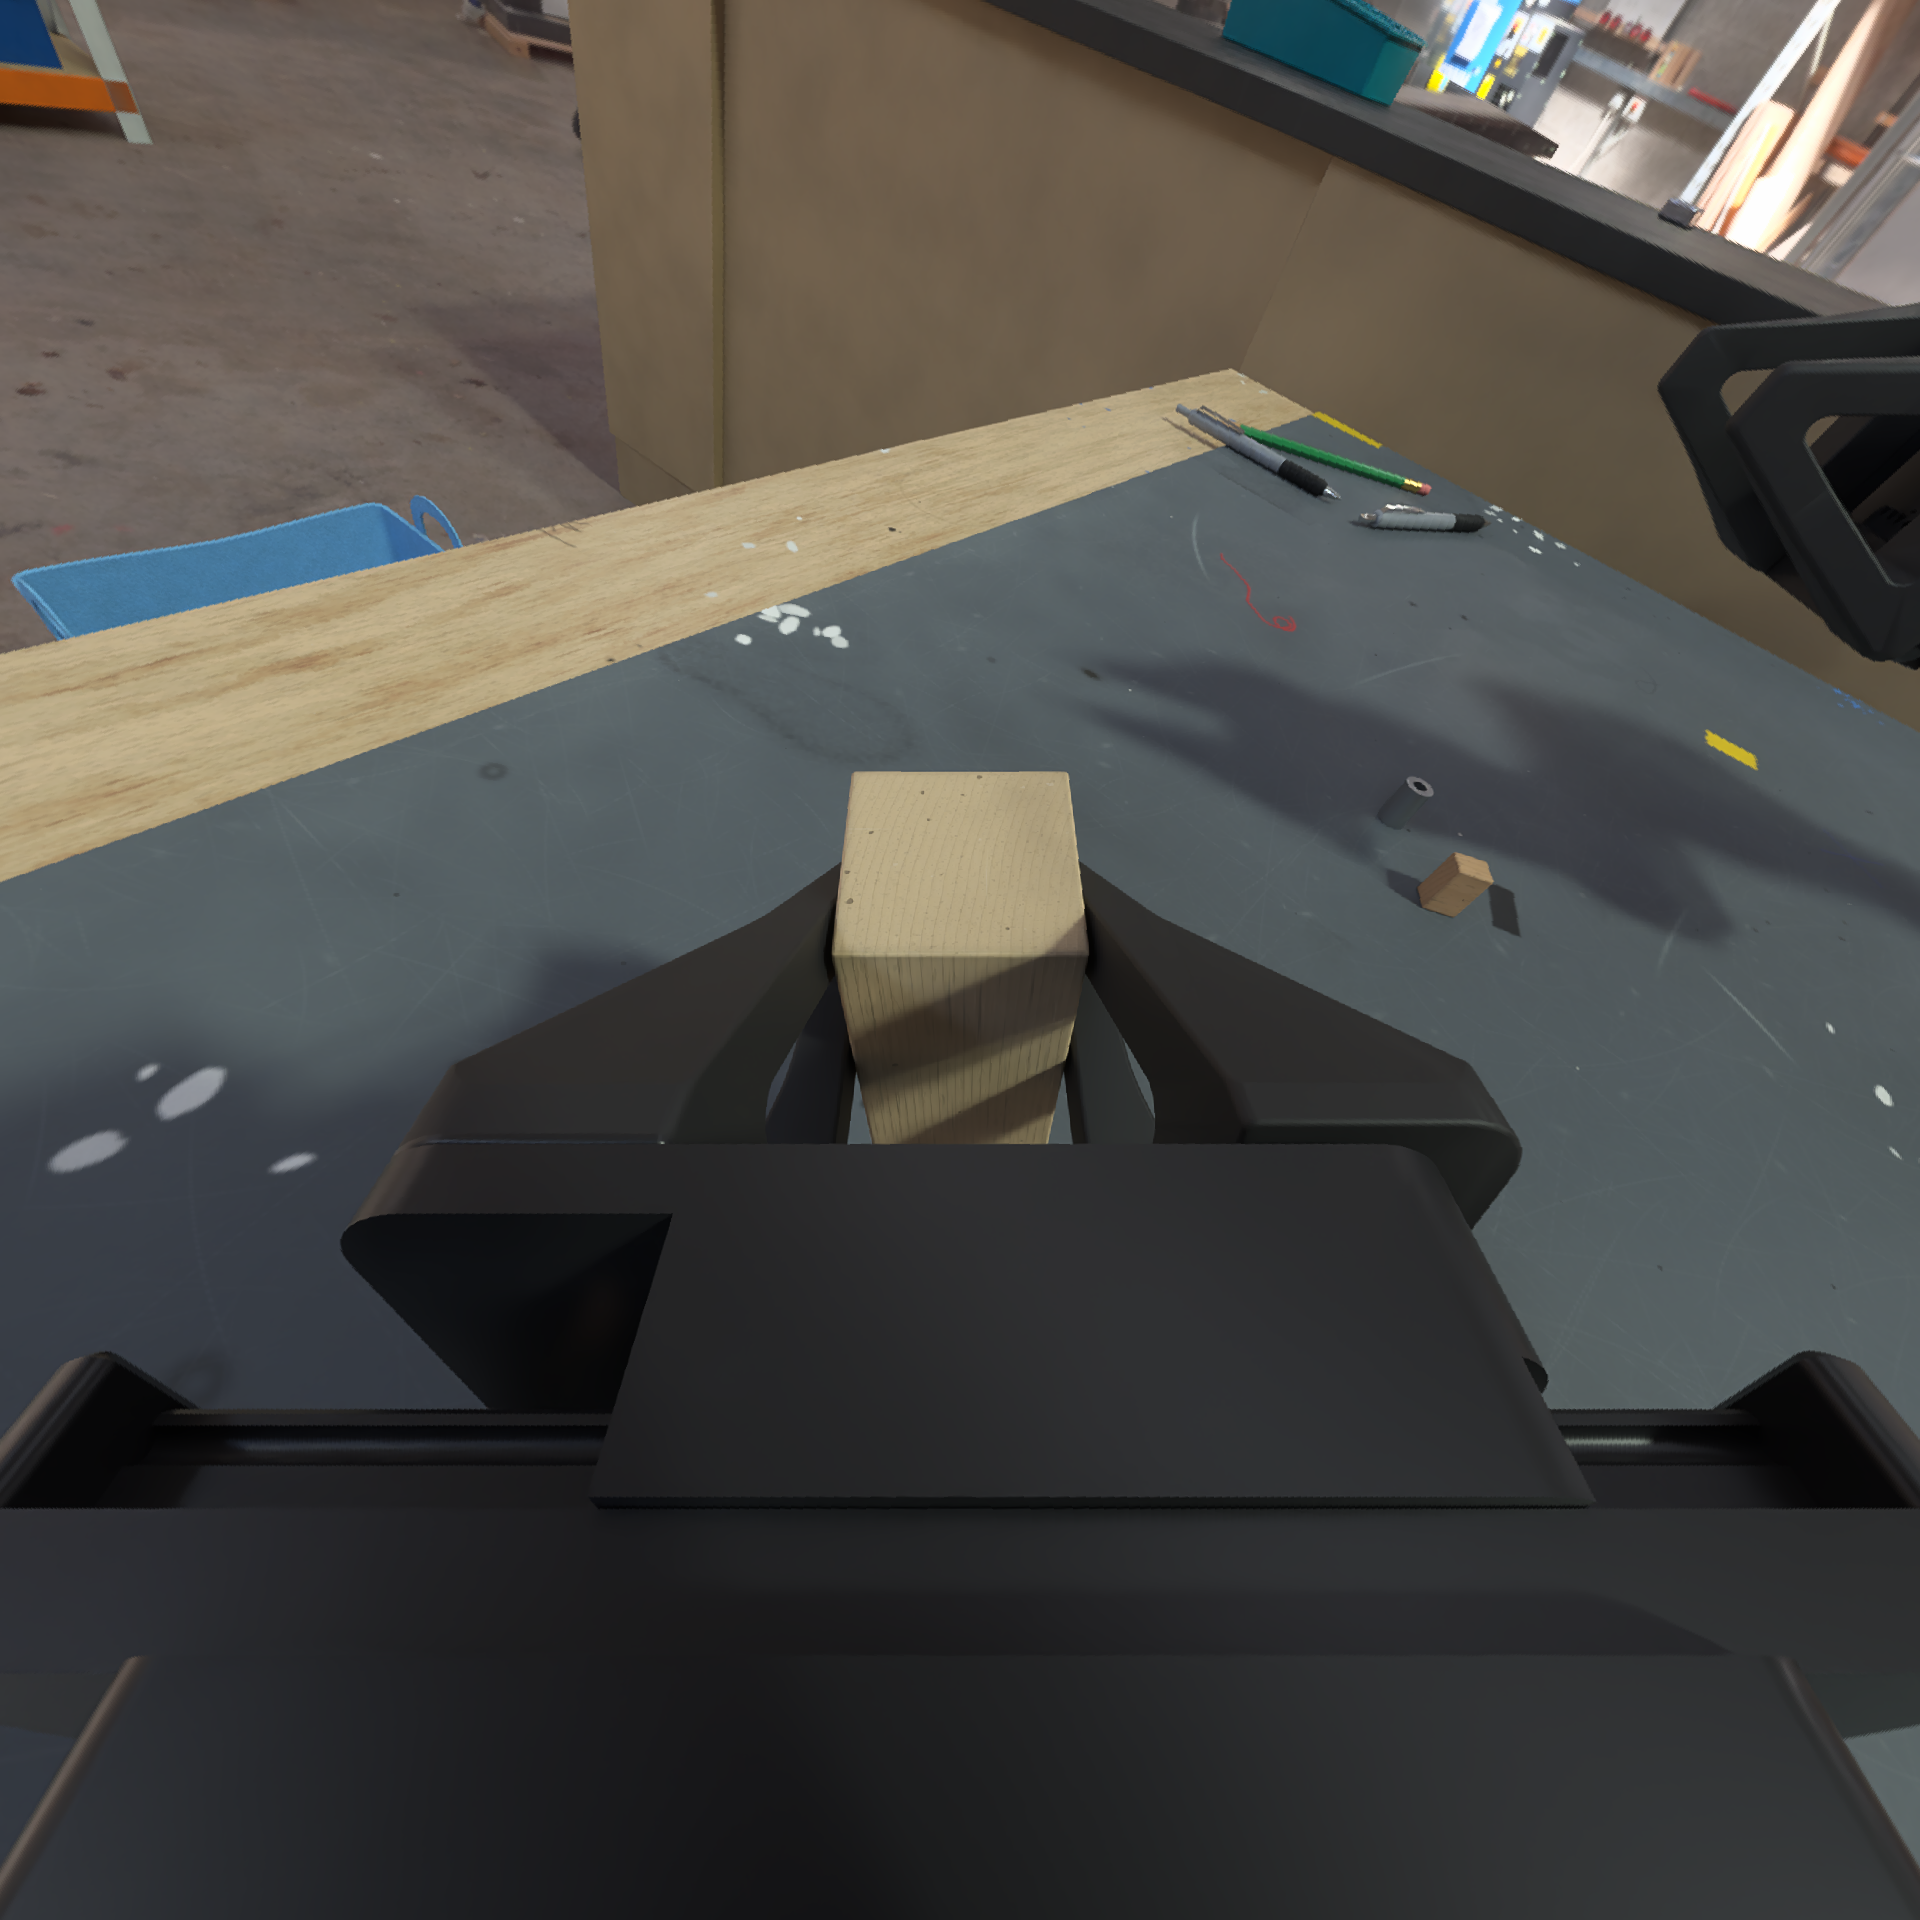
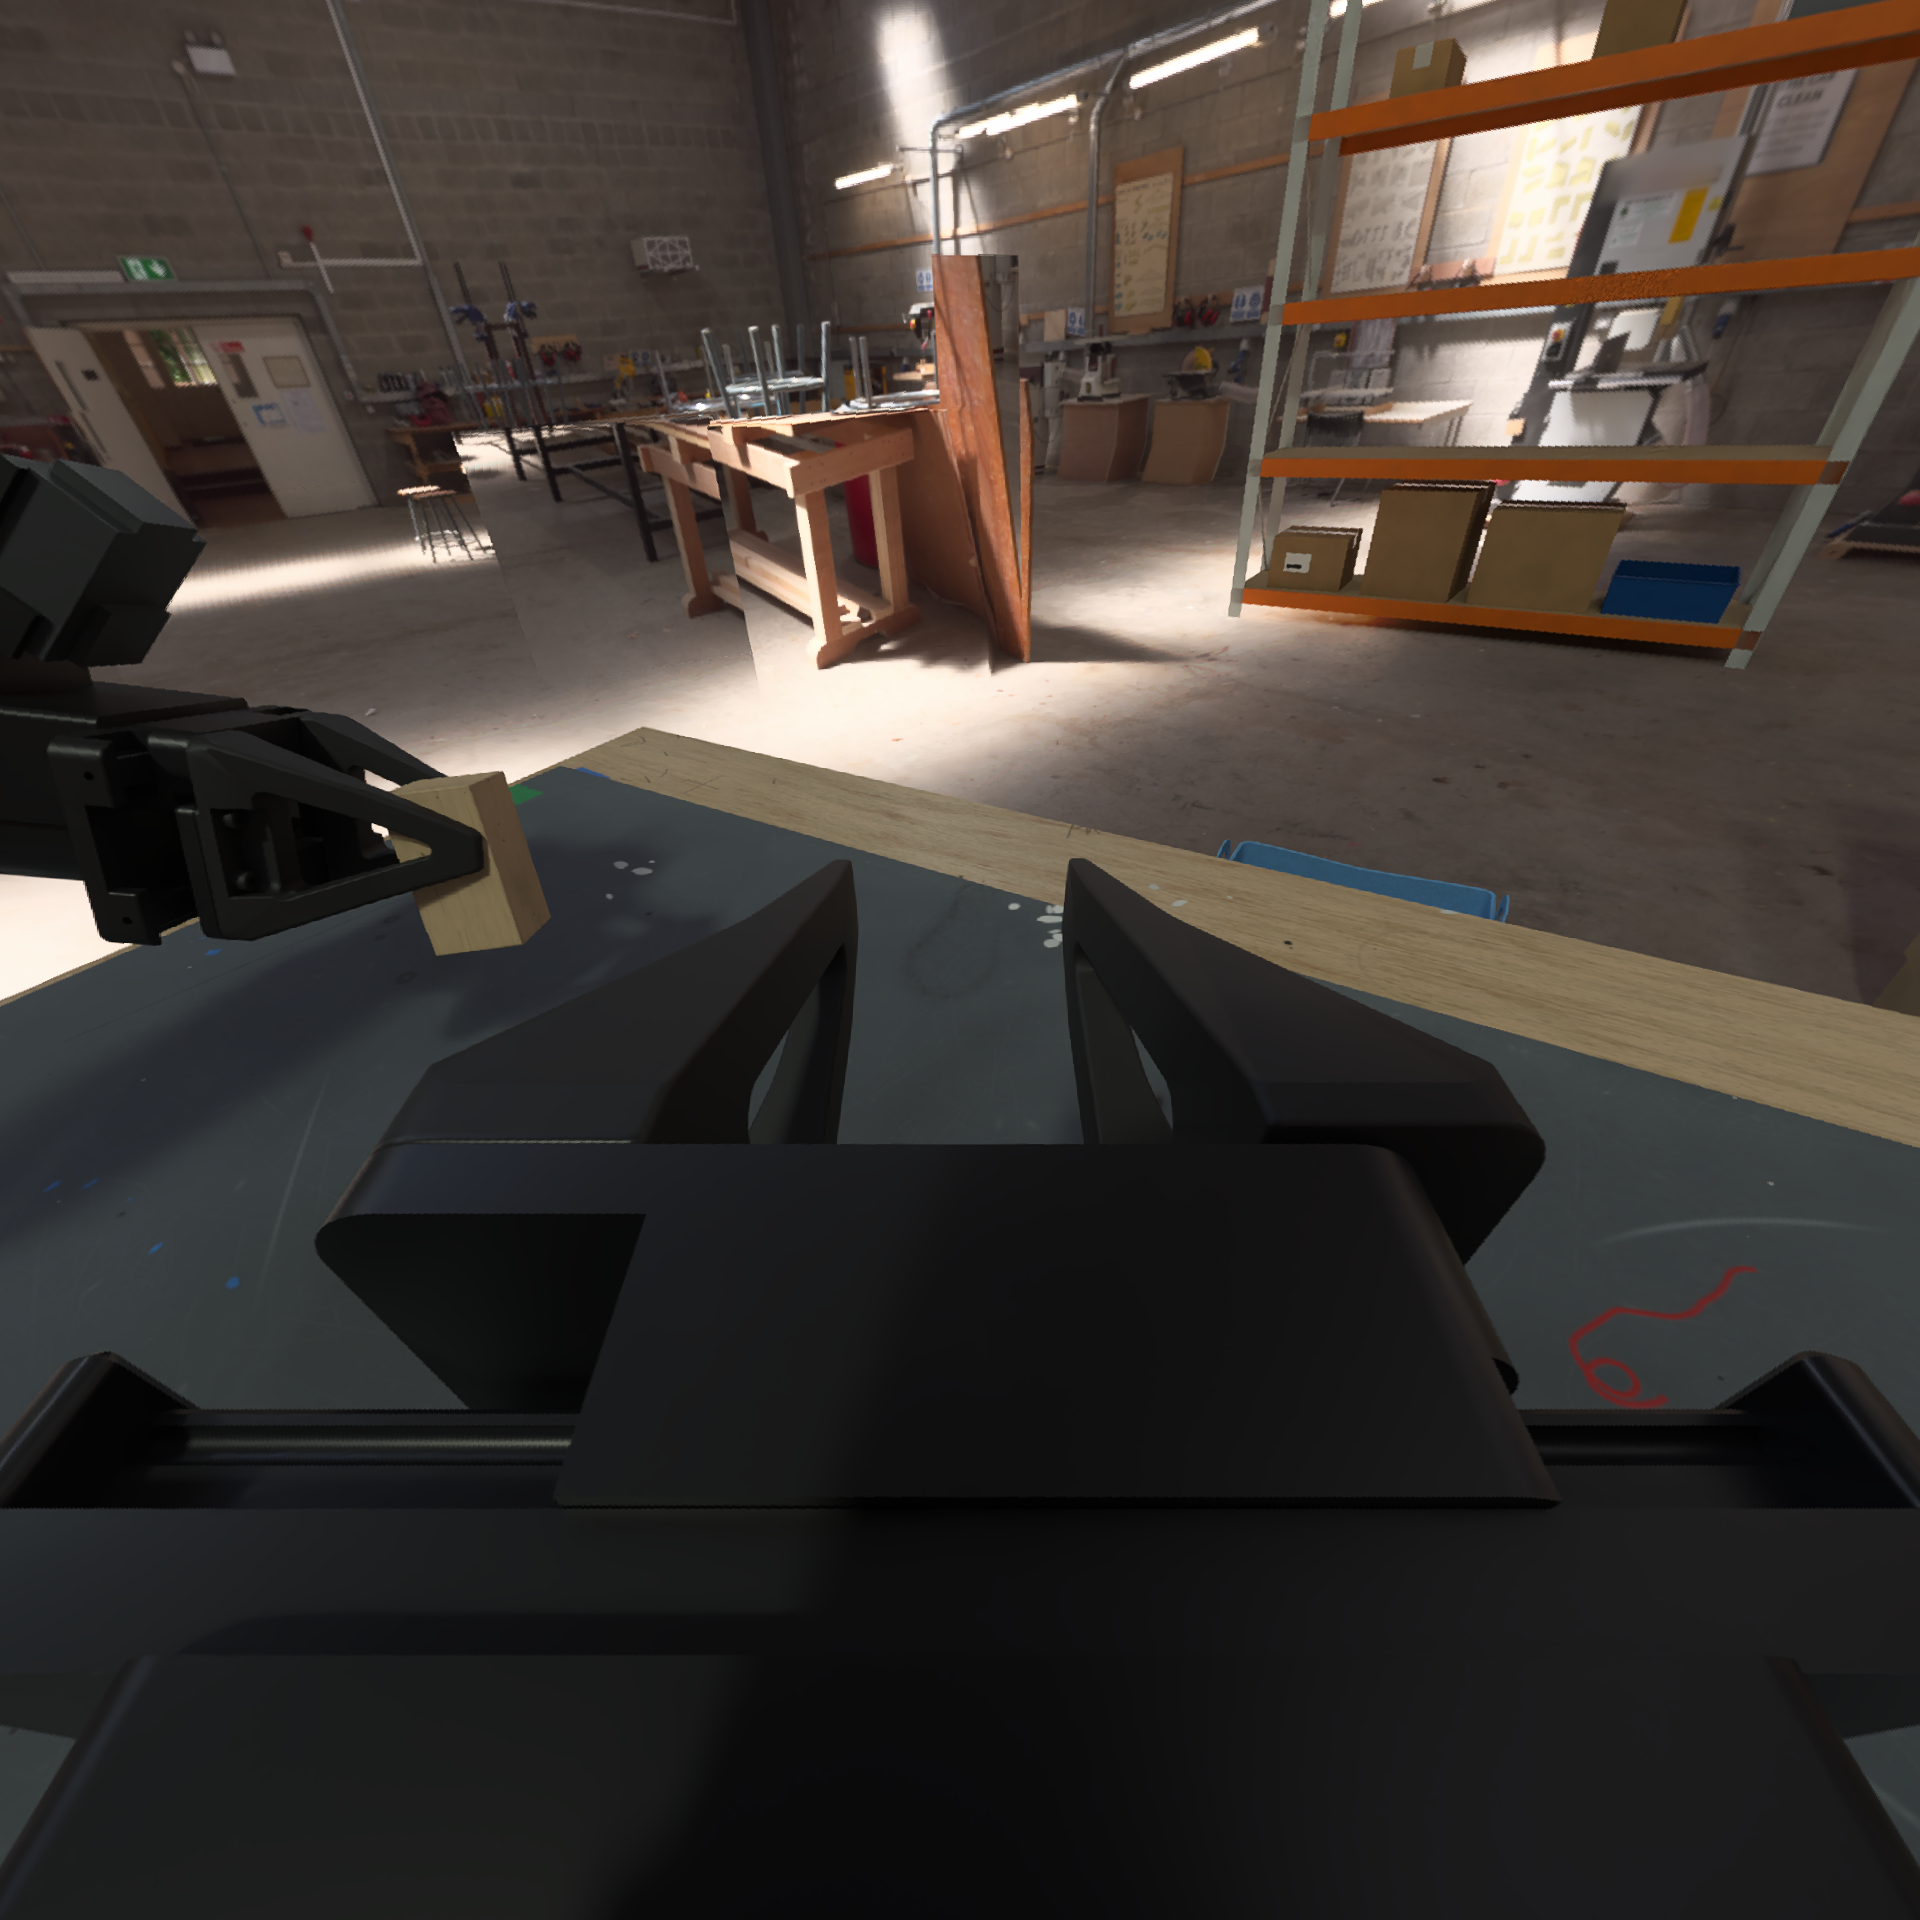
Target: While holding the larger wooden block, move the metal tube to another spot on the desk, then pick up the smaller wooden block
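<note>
The left claw (image 1: 961, 914) is gripping the larger pale wooden block (image 1: 961, 883) above the grey-topped bench (image 1: 623, 883); the right claw (image 2: 961, 883) is gaping empty.

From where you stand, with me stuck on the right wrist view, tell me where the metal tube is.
Observer: The metal tube stands on the grey mat, visible only in the left wrist view.
Operator: Give me the smaller block.
Observer: The smaller wooden block lies on the mat just beside the tube, apart from it.
Operator: Report anything else out there.
Observer: Pens and a green pencil lie near the mat's far corner.
</note>
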